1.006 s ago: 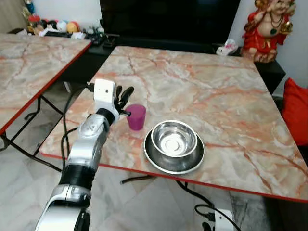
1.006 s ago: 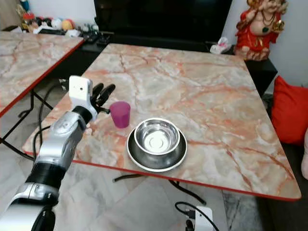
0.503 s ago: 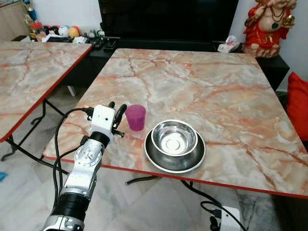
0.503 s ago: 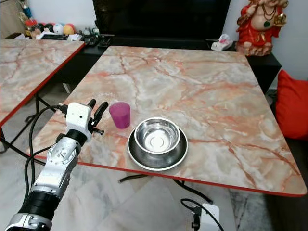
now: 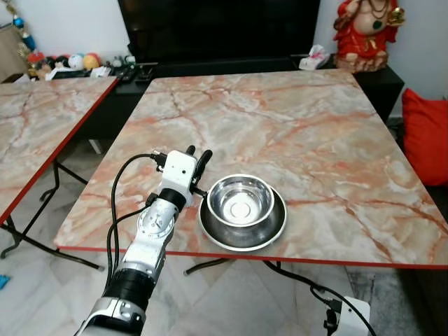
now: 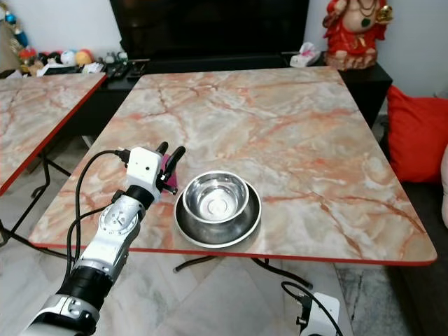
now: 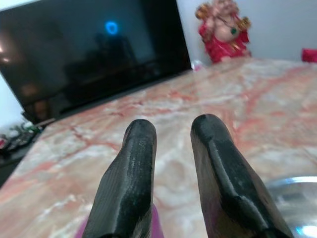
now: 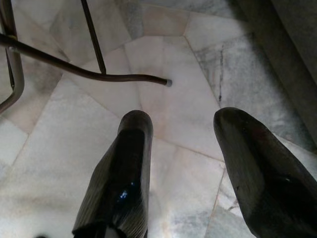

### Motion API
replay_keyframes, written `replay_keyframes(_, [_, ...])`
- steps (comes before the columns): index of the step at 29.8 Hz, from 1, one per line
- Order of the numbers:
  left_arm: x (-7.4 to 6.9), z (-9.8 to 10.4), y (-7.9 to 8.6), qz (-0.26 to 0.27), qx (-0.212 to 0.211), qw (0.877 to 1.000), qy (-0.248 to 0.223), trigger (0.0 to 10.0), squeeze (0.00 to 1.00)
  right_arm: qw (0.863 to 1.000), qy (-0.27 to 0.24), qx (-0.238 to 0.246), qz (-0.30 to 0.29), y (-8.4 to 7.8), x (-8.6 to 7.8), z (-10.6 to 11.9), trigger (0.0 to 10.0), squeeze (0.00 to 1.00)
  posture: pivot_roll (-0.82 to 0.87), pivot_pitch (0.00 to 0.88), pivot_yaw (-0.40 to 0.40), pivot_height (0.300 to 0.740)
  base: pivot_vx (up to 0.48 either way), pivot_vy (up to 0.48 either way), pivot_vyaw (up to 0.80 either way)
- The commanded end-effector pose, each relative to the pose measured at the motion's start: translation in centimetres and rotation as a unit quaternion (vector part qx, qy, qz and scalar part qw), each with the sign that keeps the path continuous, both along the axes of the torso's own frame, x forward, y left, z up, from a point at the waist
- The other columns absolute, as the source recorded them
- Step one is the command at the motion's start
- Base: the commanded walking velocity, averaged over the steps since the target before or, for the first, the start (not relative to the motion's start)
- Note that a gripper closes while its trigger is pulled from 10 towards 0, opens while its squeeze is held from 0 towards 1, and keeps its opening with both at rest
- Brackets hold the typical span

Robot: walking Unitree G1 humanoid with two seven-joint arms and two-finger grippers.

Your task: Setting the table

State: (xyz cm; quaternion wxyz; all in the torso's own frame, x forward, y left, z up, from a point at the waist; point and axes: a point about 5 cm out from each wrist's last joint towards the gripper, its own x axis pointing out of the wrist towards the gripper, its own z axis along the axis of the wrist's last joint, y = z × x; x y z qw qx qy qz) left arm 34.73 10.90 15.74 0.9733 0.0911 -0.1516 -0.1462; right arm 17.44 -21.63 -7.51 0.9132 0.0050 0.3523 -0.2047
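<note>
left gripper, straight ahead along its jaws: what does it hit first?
The TV. The left gripper hovers just above the purple cup with open jaws. Pointing level across the marble table, it may pass over the rim; beyond, the way looks free up to the TV. Depth unclear.

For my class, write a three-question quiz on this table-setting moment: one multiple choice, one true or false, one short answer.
1. What does the steel bowl sit in? A) a dark round plate B) a wooden tray C) a basket
2. True or false: the left gripper is over the marble table, with the purple cup right at its fingers.
3. What red thing stands beyond the table's far right corner?

Key: 1. A, the plate. 2. True. 3. A red figurine.
</note>
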Motion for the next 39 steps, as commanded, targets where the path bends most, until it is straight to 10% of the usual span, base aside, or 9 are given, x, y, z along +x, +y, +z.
replay_keyframes(1, [0.3,0.1,1.2,0.030,-0.003,1.000,-0.007,10.0,0.00,1.000,-0.007,0.005,-0.003,0.5,0.7,0.2,10.0,0.00,-0.11,0.000,0.053,0.740,0.000,0.000,0.00])
replay_keyframes(17, [-0.2,0.7,1.6,0.038,-0.014,0.998,-0.041,10.0,0.00,0.998,0.005,0.007,0.061,2.5,2.1,0.4,10.0,0.00,0.06,0.000,-0.073,0.740,0.000,0.000,0.00])
replay_keyframes(28, [1.0,0.7,-0.5,-0.026,-0.022,0.999,-0.004,10.0,0.00,1.000,-0.024,-0.006,-0.013,0.4,2.3,1.1,10.0,0.00,-0.14,0.000,0.146,0.740,0.000,0.000,0.00])
replay_keyframes(39, [1.2,0.3,-2.0,-0.040,-0.042,0.998,0.006,10.0,0.00,0.999,-0.025,-0.010,-0.020,0.2,2.3,1.1,10.0,0.00,-0.20,0.000,0.149,0.740,0.000,0.000,0.00])
